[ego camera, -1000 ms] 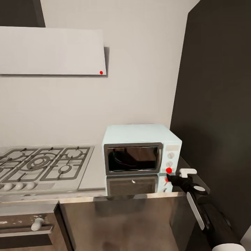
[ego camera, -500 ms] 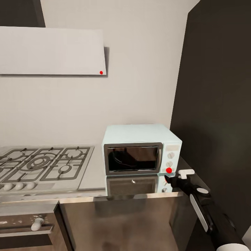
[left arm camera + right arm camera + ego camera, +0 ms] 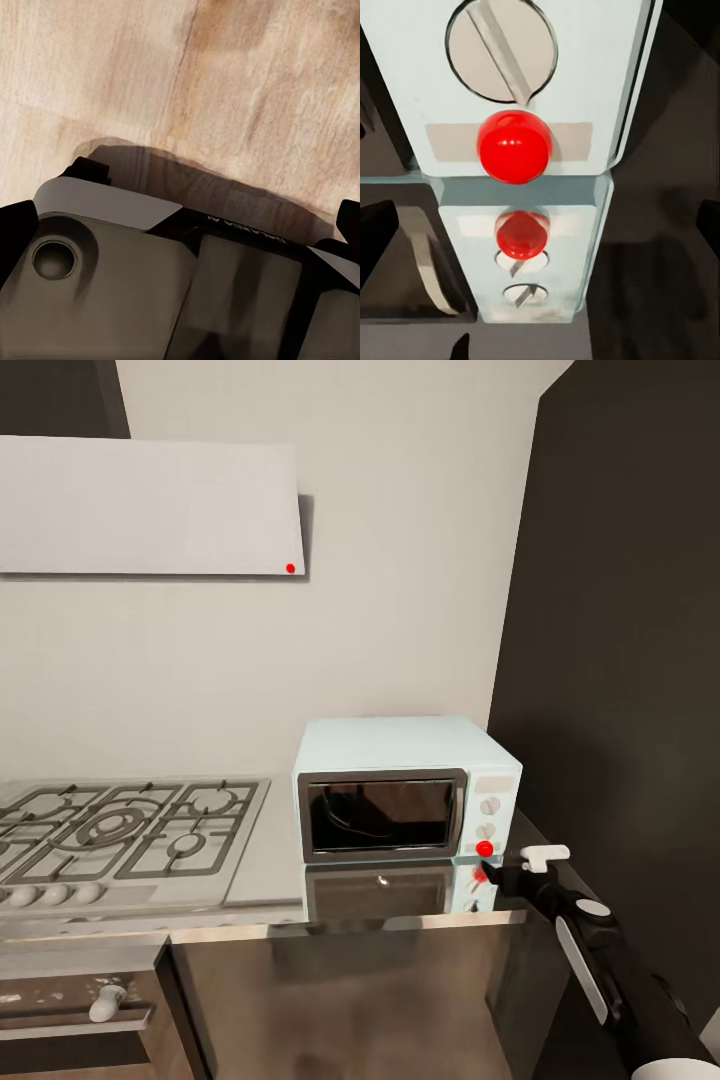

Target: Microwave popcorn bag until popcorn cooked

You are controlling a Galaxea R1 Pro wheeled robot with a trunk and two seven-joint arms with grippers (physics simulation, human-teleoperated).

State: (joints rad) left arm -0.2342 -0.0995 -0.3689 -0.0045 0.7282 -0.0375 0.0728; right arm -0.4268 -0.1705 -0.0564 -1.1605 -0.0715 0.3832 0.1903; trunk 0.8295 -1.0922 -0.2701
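Reaching right hand [image 3: 487, 871] just beside microwave [image 3: 400, 785] red dot [image 3: 513, 145], grip unreadable, left wrist over wood floor [image 3: 225, 82]

The right arm [image 3: 600, 970] is glossy black with a long white inlay strip, a small white oval patch and a white block near its wrist. The robot's base [image 3: 150, 277] is dark grey-brown with black edges, a round recess and faint lettering.

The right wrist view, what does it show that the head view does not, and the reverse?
Right wrist view: the knob's slot and the red button close up, with their mirror image in the countertop. Head view: the whole microwave, its shut door, the hob, the hood and the right end effector near the button. Both: the control panel, button and reflective countertop.
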